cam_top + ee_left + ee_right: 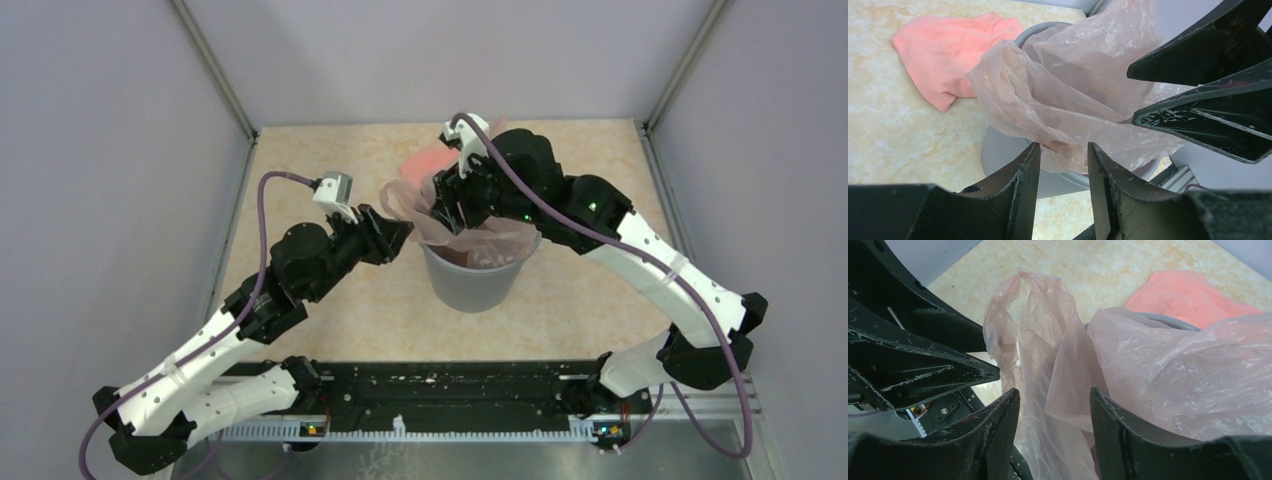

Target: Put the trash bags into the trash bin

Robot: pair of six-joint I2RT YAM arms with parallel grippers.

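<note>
The thin see-through pink trash bag (432,212) is partly stuffed into the grey trash bin (470,285), and a loose part sticks up and spills over the bin's left rim. My left gripper (400,235) is at that left side. In the left wrist view its jaws (1063,147) stand apart, with the film (1068,95) just beyond the tips above the bin wall (1003,155). My right gripper (447,205) hangs over the bin's mouth, open (1054,392), and a fold of film (1048,340) hangs between its fingers.
An opaque salmon-pink cloth (425,162) lies flat on the table just behind the bin, also seen as the cloth (948,55). The two grippers face each other closely over the bin's left rim. Booth walls and metal posts enclose the table.
</note>
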